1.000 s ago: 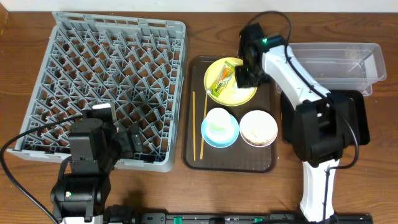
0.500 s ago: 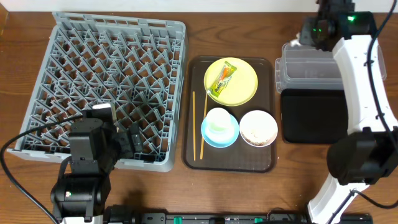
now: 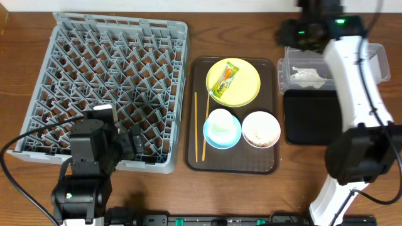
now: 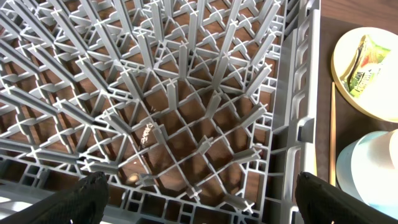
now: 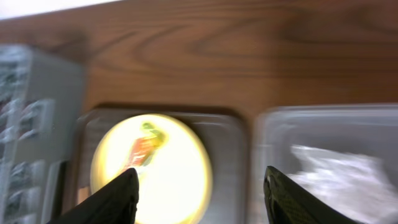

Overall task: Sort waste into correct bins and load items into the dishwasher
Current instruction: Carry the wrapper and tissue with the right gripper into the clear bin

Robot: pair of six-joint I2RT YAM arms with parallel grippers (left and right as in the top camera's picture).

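Observation:
The crumpled white tissue (image 3: 306,75) lies in the clear tub (image 3: 370,63), with the black tray (image 3: 313,117) just in front of it. My right gripper (image 3: 293,32) hovers open and empty above the tub's left end; in the right wrist view the gripper (image 5: 202,196) has the tissue (image 5: 339,168) on its right. The wrapper (image 3: 227,76) lies on the yellow plate (image 3: 248,88). Chopsticks (image 3: 200,125), the cup (image 3: 220,122) on the blue saucer (image 3: 233,139) and the bowl (image 3: 260,129) with food scraps stay put. My left gripper (image 4: 208,202) is open over the dishwasher rack (image 3: 113,88).
The brown serving tray (image 3: 267,164) holds the dishes between the rack and the bins. My right arm reaches across the black tray toward the table's far edge. Bare wood shows behind the serving tray.
My right gripper went from the yellow plate to over the clear tub and opened; the tissue now lies in the tub. The left arm has not moved.

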